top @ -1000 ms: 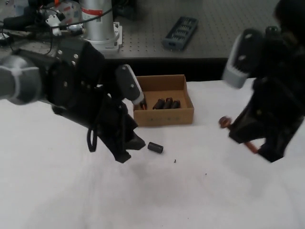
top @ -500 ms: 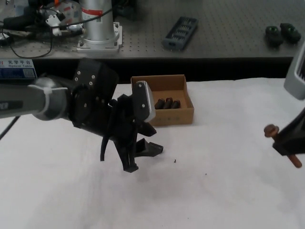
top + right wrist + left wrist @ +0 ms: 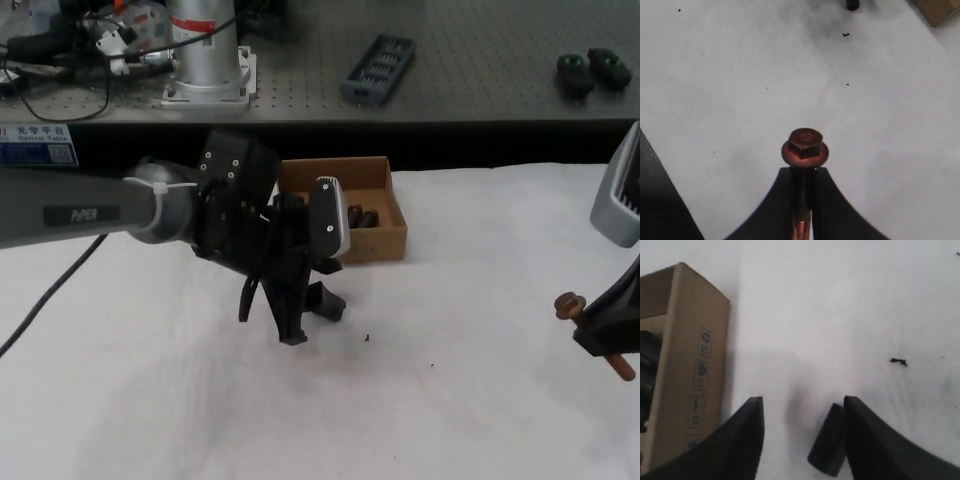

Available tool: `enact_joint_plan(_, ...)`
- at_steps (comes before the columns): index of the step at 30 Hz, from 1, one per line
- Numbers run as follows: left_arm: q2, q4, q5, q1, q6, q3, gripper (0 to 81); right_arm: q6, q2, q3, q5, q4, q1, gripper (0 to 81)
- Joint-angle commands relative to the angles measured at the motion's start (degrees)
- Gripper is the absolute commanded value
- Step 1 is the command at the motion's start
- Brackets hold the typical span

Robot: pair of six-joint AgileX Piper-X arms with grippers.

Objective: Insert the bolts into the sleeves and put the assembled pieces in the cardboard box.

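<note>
A short black sleeve (image 3: 827, 448) lies on the white cloth between the fingers of my open left gripper (image 3: 802, 410), close against one finger. From above, this gripper (image 3: 312, 318) points down just in front of the cardboard box (image 3: 385, 243), which holds several dark assembled pieces (image 3: 360, 215). My right gripper (image 3: 804, 175) is shut on the shank of a copper-coloured bolt (image 3: 805, 148), whose hex head sticks out past the fingertips. That gripper (image 3: 600, 338) hangs at the bench's right edge, and the bolt (image 3: 572, 305) is well above the cloth.
The box wall (image 3: 687, 370) stands close beside one left finger. A white cloth (image 3: 450, 420) covers the bench, with small dark specks (image 3: 368, 337) on it. Behind it, a perforated table carries a metal post (image 3: 205, 45), a blue rack (image 3: 378, 65) and cables.
My left arm has swung toward the box and brought its open gripper down around the sleeve. The right arm pulled back to the right edge with the bolt, then stayed nearly still.
</note>
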Motion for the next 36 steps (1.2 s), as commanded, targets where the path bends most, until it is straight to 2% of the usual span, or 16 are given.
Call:
enact_joint_plan(1,0.6,0.7,-0.9,-0.2,0.0,-1.6,35.6,0.0,-0.7,-0.1,-0.9,-1.2,-1.0,2.8)
enact_joint_plan(9,0.6,8.4,-0.7,-0.2,0.1,-1.6,35.6,0.1,-0.7,-0.1,-0.9,-1.9,-2.8,2.8)
enact_joint_plan(27,3.8,8.0,-0.4,-0.2,0.2,-1.6,35.5,0.1,-0.7,-0.1,-0.9,-2.3,-3.0,2.8)
enact_joint_plan(30,3.8,8.0,-0.4,-0.2,0.0,-1.6,28.2,0.1,-0.7,-0.1,-0.9,-2.3,-3.0,2.8)
enact_joint_plan(34,3.8,8.0,-0.4,-0.2,0.0,-1.6,12.8,0.1,-0.7,-0.1,-0.9,-2.3,-3.0,2.8)
enact_joint_plan(36,3.8,8.0,-0.4,-0.2,0.0,-1.6,7.8,0.1,-0.7,-0.1,-0.9,-2.3,-3.0,2.8)
